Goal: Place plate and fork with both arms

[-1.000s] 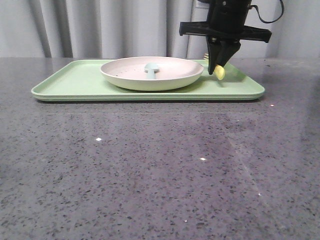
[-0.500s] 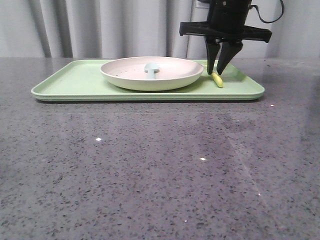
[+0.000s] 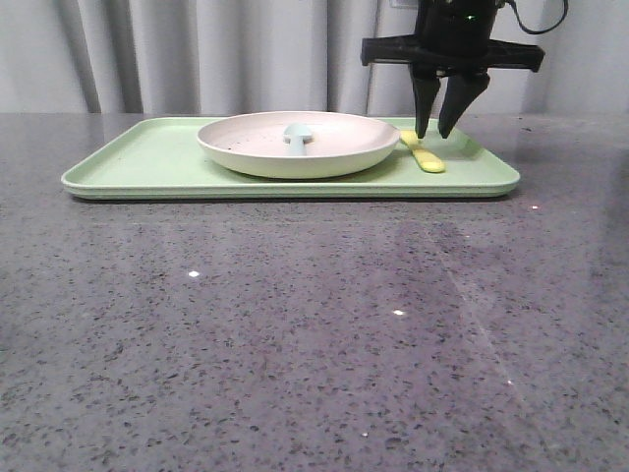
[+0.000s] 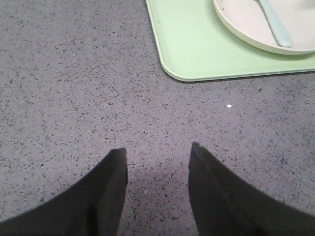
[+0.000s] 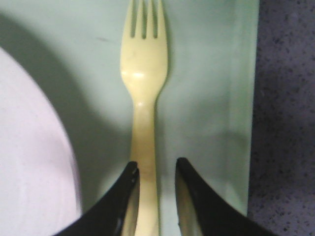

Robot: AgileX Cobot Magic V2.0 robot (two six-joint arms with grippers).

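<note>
On the light-green rectangular tray (image 3: 147,157), beside the cream-white round plate (image 3: 295,146), your small pale-yellow plastic fork (image 5: 144,98) lies flat; the right pincer (image 3: 441,131) gapes empty above its handle, released, so placement looks done.

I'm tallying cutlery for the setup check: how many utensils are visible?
2. The fork lies flat on the tray, right of the plate. A pale blue spoon rests inside the plate. None seems hidden.

Fork (image 5: 144,73) smooth plastic (slight sheen); plate (image 3: 295,147) matt plastic; table (image 3: 295,344) polished speckled stone
</note>
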